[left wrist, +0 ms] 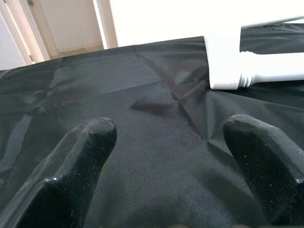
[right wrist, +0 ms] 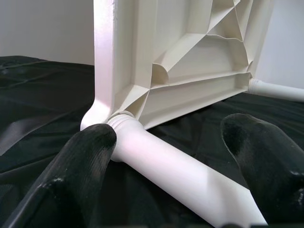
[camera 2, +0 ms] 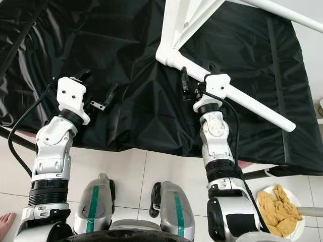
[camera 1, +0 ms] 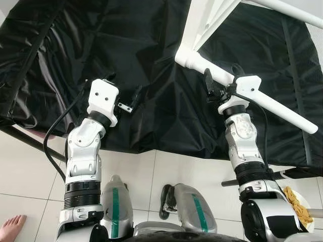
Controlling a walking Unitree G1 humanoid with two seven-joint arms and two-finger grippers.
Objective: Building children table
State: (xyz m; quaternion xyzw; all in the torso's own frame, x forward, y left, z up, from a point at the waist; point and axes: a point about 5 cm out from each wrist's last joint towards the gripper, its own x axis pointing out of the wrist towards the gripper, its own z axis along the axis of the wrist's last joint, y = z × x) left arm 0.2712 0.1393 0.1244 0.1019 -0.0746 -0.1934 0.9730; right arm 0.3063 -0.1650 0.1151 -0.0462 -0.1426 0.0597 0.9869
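Observation:
A white plastic children's table (camera 1: 207, 15) lies tipped on a black sheet (camera 1: 151, 50), ribbed underside facing me. One white round leg (camera 1: 282, 108) sits in its corner socket and runs out to the right over the sheet. My right gripper (camera 1: 219, 80) is open and straddles this leg (right wrist: 180, 175) just below the socket, one finger (right wrist: 85, 156) on each side, not clamped. My left gripper (camera 1: 123, 88) hovers open over bare sheet to the left, holding nothing. Beyond its fingers (left wrist: 80, 156) the leg's socket end (left wrist: 266, 73) shows.
The sheet covers a low surface whose front edge runs across the view above a white tiled floor (camera 1: 166, 171). A plate with yellow cloth (camera 2: 280, 209) lies on the floor at the right. A person's bare foot (camera 1: 10, 227) is at the lower left.

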